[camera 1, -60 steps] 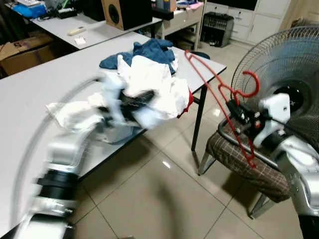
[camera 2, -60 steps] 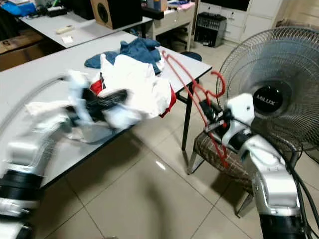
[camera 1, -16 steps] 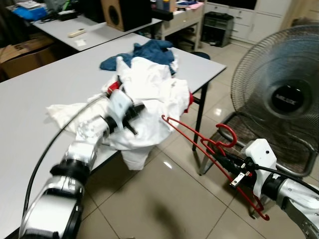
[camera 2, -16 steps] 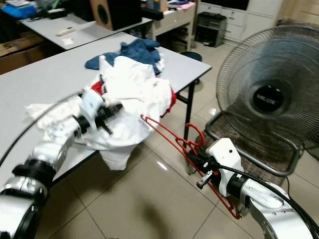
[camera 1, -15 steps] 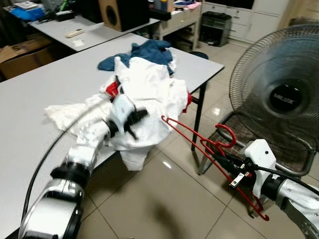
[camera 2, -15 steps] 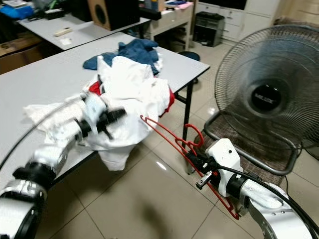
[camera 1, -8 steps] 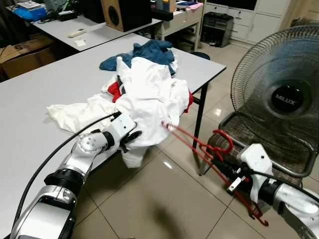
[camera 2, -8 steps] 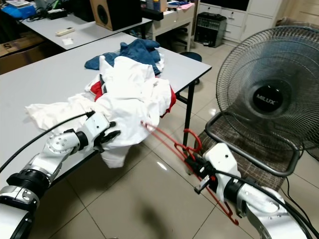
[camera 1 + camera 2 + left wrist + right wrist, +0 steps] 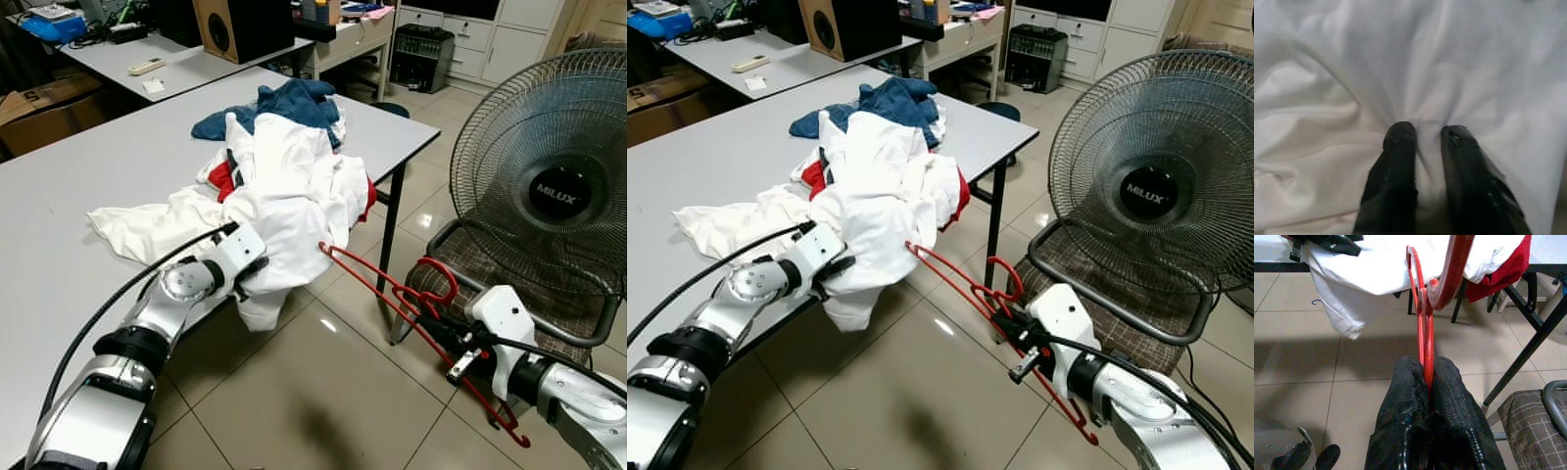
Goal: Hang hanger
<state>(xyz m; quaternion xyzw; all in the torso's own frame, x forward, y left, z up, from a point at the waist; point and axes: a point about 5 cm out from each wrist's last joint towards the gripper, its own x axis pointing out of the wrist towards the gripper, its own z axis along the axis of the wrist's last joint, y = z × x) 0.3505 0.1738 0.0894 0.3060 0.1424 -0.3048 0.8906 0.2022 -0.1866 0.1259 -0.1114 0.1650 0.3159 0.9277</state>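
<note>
— Where is the red hanger (image 9: pixel 392 289) at this moment?

— The right pincer (image 9: pixel 1426 382) has it. The two black fingers (image 9: pixel 1449 391) are clenched on the thin red wire, low over the tiled floor (image 9: pixel 294 392), between the surface (image 9: pixel 108 166) and the chair (image 9: pixel 1136 304). The long end of the hanger points up toward the hanging cloth, and its tip is just beside the white garment (image 9: pixel 284 196). I cannot tell if the tip touches the cloth or not.

— And the left pincer (image 9: pixel 1422 134)?

— It is at the front edge of the surface, pressed into the white garment. Its fingers stand close together with a fold of white cloth between them (the wrist camera shows the pinch clearly), so it is grasping the garment.

— What else lies on the surface?

— A heap of clothes: the white garment on top, something red (image 9: pixel 223 178) under it, and a blue garment (image 9: pixel 284 103) behind. Part of the white cloth hangs over the edge toward the floor.

— And behind the right arm?

— A large standing fan (image 9: pixel 558 186) beside the chair, which has a checked seat cushion.
</note>
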